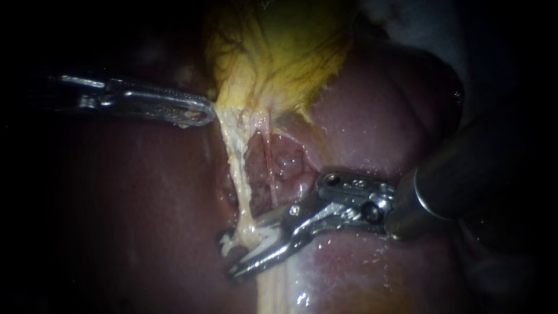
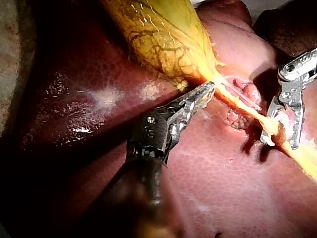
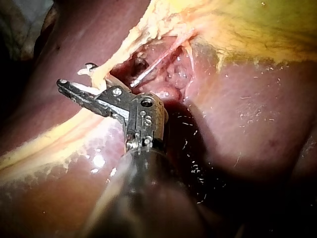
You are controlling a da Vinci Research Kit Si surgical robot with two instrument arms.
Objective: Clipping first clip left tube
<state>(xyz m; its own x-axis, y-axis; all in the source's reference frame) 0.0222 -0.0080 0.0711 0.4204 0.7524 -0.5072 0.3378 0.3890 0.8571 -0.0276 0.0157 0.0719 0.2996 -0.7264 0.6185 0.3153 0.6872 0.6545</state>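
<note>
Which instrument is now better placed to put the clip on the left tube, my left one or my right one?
Right, most likely. The right instrument has its open jaws on both sides of the left tube. The left instrument is away at the gallbladder, shut on its narrow end.

A: What carries everything here?
B: A pale surface (image 2: 10, 59) shows only beyond the edge of the liver (image 1: 378, 116). I cannot tell whether it is bench or cloth.
A: And what lies on it?
B: The liver itself, dark red and wet. It fills most of each view and beds the rest.
A: What rests on the liver?
B: The yellow gallbladder (image 1: 279, 52) lies on its surface. Below the neck is the left tube (image 1: 235, 168) — a pale strand running down over a raw hollow in the liver.
</note>
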